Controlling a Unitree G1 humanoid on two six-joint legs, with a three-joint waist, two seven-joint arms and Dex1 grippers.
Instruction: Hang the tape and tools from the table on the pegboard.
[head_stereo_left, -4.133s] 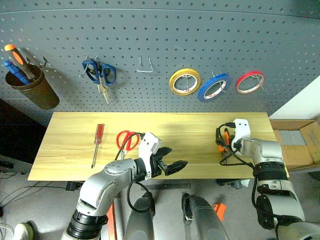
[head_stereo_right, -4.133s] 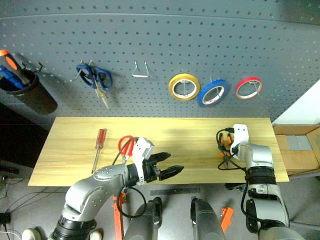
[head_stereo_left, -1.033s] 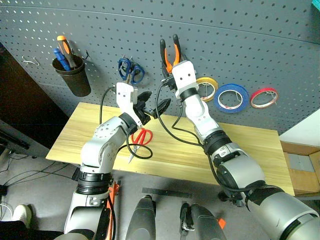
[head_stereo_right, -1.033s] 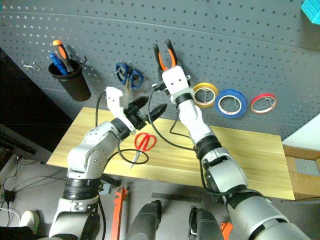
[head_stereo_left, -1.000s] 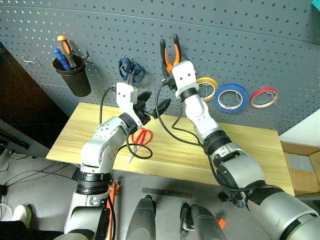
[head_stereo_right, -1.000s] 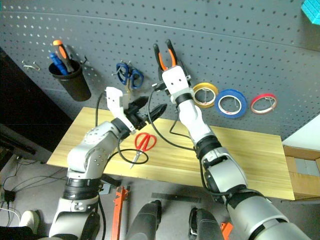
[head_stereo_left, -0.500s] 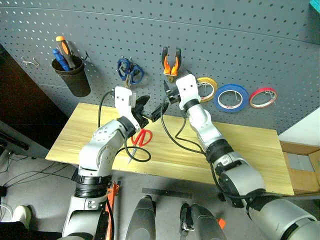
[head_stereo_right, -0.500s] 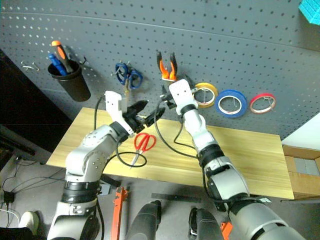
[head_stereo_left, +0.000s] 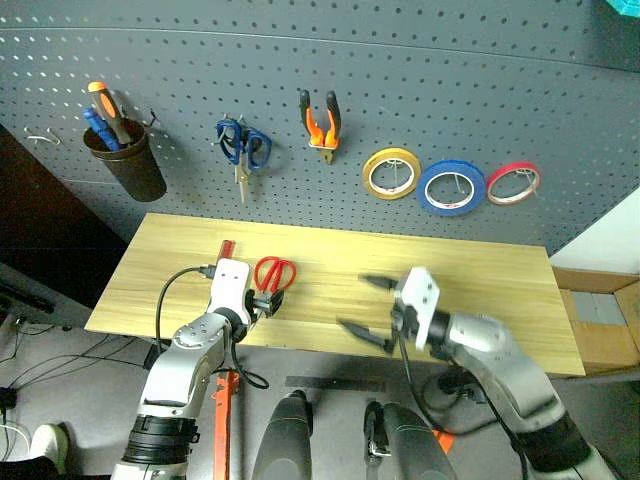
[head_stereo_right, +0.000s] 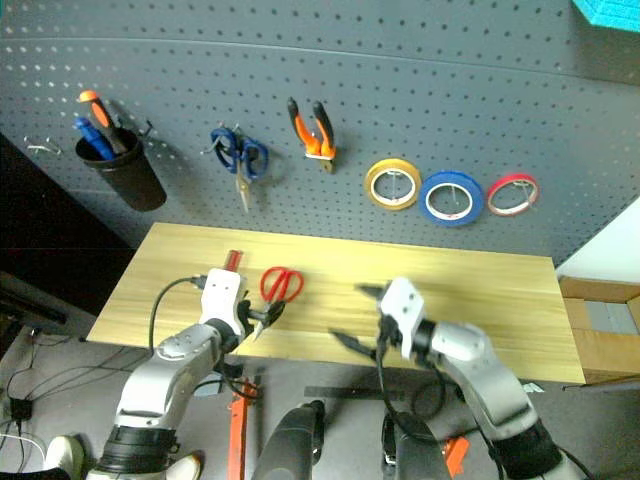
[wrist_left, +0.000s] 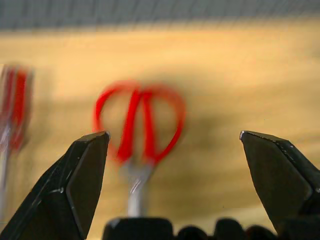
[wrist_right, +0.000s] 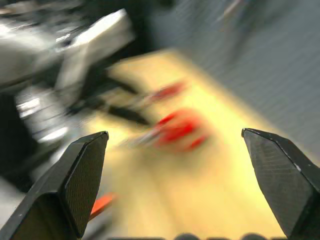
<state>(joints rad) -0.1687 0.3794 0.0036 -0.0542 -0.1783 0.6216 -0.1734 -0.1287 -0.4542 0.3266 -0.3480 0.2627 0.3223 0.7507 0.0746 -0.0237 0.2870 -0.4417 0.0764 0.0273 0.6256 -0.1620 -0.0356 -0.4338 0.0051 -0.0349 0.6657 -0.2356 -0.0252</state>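
Note:
The pliers (head_stereo_left: 320, 122) hang by their orange-and-black handles on the dark grey pegboard (head_stereo_left: 450, 90). To their right hangs the blue tape (head_stereo_left: 452, 186), between a yellow ring and a red ring. The red-handled scissors (head_stereo_left: 273, 275) lie on the table (head_stereo_left: 480, 290), left of its middle. My left gripper (head_stereo_left: 262, 302) sits low over their blades, open; in the left wrist view the scissors (wrist_left: 137, 120) lie between its spread fingers (wrist_left: 85, 175), loops pointing away. My right gripper (head_stereo_left: 368, 310) hovers open and empty over the table's front middle.
A brown cup (head_stereo_left: 128, 165) with orange and blue screwdrivers hangs at the far left, blue-handled scissors (head_stereo_left: 243, 150) beside the pliers. Also hanging are a yellow ring (head_stereo_left: 391, 172) and a red ring (head_stereo_left: 514, 183). A red-handled screwdriver (head_stereo_left: 226, 248) lies left of the scissors. A cardboard box (head_stereo_left: 600, 310) stands right of the table.
My right gripper let go of the pliers, which now hang on the pegboard, and drew back down over the table. My left gripper sank to the red scissors. The camera view shifted.

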